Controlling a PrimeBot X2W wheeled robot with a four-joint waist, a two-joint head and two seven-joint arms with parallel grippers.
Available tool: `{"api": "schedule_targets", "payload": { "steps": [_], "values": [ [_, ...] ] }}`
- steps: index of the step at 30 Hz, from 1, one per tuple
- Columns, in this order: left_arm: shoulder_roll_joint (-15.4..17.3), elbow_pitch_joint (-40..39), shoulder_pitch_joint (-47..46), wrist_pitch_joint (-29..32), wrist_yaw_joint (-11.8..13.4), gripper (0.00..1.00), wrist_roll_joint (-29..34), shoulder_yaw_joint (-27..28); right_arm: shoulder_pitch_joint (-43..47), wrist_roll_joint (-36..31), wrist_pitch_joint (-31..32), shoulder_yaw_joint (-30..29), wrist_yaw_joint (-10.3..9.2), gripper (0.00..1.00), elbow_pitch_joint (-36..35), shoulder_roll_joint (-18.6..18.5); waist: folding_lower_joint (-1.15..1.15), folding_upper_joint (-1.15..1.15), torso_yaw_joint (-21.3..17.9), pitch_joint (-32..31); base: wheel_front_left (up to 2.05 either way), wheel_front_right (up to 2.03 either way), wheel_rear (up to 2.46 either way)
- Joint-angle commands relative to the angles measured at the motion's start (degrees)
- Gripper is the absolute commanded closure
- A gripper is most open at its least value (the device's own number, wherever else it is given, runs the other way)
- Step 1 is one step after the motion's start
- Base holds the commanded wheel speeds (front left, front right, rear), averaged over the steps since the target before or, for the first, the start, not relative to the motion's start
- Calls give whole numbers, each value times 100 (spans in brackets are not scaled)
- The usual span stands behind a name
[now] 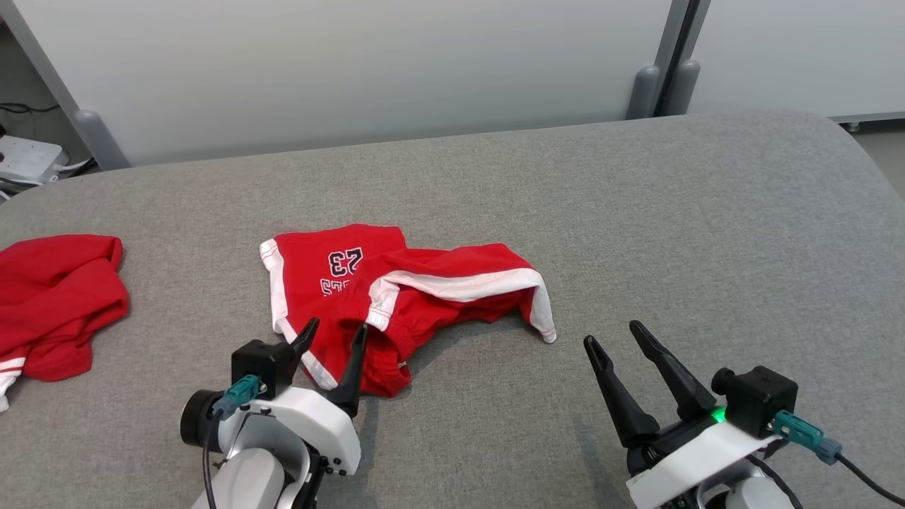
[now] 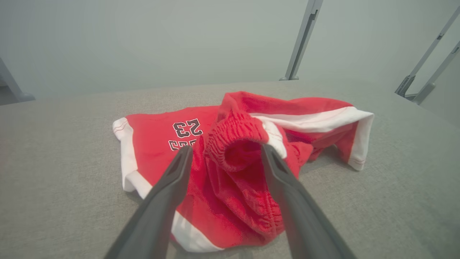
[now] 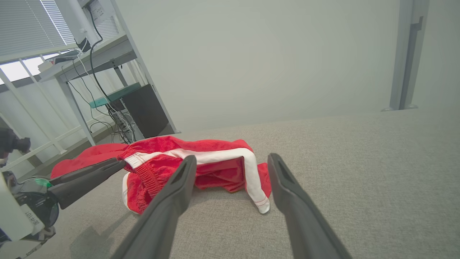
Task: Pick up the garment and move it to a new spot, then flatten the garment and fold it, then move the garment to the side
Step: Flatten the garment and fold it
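The shorts [image 1: 396, 297] lie crumpled about mid-counter, a little left of centre. One leg lies fairly flat with its "23" [image 1: 346, 261] upside down to the robot. The other leg is thrown over to the right, and its white-trimmed hem [image 1: 541, 304] stands open like a mouth. The elastic waistband [image 2: 237, 144] is bunched into a raised roll at the near edge, and that is probably why the left gripper [image 1: 337, 326] is there: the roll is the thickest and easiest part to pinch. Its jaws stand wide, one finger [image 2: 172, 187] on each side of the roll, and they are not pressing the cloth, so nothing is held (the fabric sags on its own weight rather than hanging from a grip). The right gripper [image 1: 611, 334] sits low over bare counter [image 1: 636, 212], just right of the open hem. Its jaws are also spread wide and empty. It seems placed to take that far leg, so the two arms could pull the cloth apart from both ends. Judging by the lie of the cloth, flattening is the step in hand and folding has not begun. The overlapped legs will need to be drawn apart first, and the soft knit may drag on the grey felt-like surface. A second red garment [image 1: 56, 297] lies well apart at the left edge, which leaves the right side free for setting the shorts aside.
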Motion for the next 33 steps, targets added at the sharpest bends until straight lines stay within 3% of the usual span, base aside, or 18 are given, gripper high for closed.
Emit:
{"api": "schedule_targets", "payload": {
  "steps": [1, 4, 10, 20, 28, 33],
  "values": [
    [115, -166, -228, -34, 131, 0, 5, 217, -104, 70, -77, 93, 42, 0, -95, 1, 0, 0, -6, 21, 0, 0, 0],
    [131, -339, -150, -15, 275, 0, -58, 314, -104, 64, -77, 60, 42, 0, -104, 14, 0, 0, -4, 51, 0, 0, 0],
    [92, -1075, 282, 143, 309, 0, -490, 532, -97, 51, -77, -9, 42, 0, -112, 46, 0, 0, 30, 105, 0, 0, 0],
    [-290, -2474, 962, 922, 358, 0, -1556, 608, -113, 40, -77, -26, 42, 0, -126, 32, 0, 0, 53, 179, 0, 0, 0],
    [-348, -2380, 958, 1154, 575, 0, -1645, 525, -174, 54, -77, -1, 42, 0, -136, 28, 0, 0, -28, 226, 0, 0, 0],
    [-374, -2047, 679, 1073, 513, 0, -1612, 494, -222, 52, -77, 17, 42, 0, -144, 22, 0, 0, -91, 314, 0, 0, 0]
  ]
}}
